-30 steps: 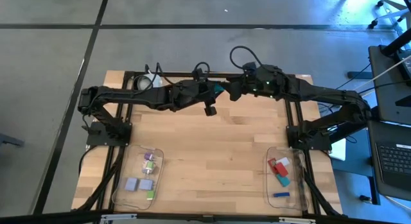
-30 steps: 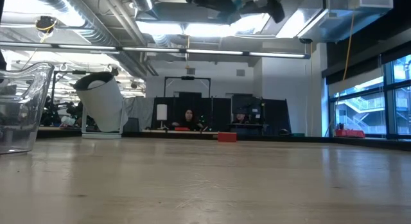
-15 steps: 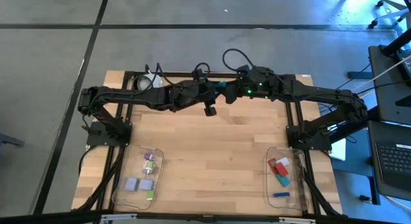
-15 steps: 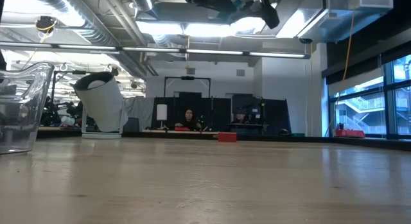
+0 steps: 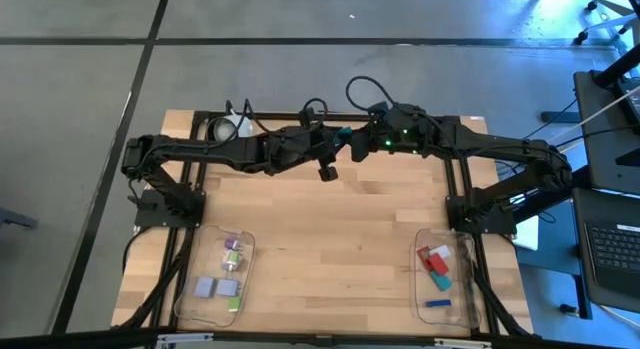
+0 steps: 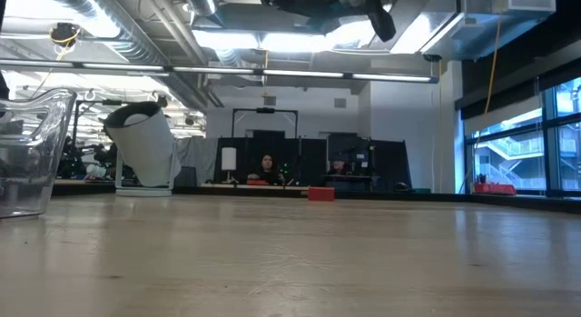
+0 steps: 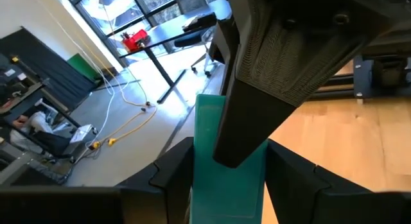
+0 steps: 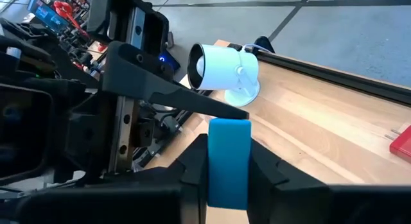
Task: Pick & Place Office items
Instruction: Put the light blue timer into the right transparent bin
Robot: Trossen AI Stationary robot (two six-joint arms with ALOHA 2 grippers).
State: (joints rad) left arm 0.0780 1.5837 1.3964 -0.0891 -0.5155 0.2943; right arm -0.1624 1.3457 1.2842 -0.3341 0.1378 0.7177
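Observation:
A teal block (image 5: 343, 135), one of the office items, hangs high above the table's far middle, with both grippers shut on it. My left gripper (image 5: 334, 140) reaches it from the table's left and my right gripper (image 5: 352, 143) from the right. The left wrist view shows the block (image 7: 228, 179) between that arm's fingers. The right wrist view shows it (image 8: 229, 161) between the right arm's fingers. Other office items lie in two clear trays near the front edge: lavender and green ones on the left (image 5: 224, 272), red, teal and blue ones on the right (image 5: 438, 269). My left gripper pinches the teal block's two opposite sides (image 7: 200, 185) between its two fingers, coming roughly level from the table's left. The block is lifted clear, far above the table. My right gripper pinches the block's other end by two opposite faces (image 8: 213, 166) between its fingers (image 8: 192, 167), coming from the table's right. One of its fingers (image 7: 257, 89) lies over the block's face in the left wrist view.
A white round camera-like object (image 5: 225, 129) stands at the table's far left, also in the right wrist view (image 8: 225, 70). The left tray's clear wall (image 6: 32, 153) shows at the low view's left. Bare wood lies between the trays (image 5: 330, 249).
My right gripper has closed on the teal block. My left gripper and the block have stayed in place, high above the table.

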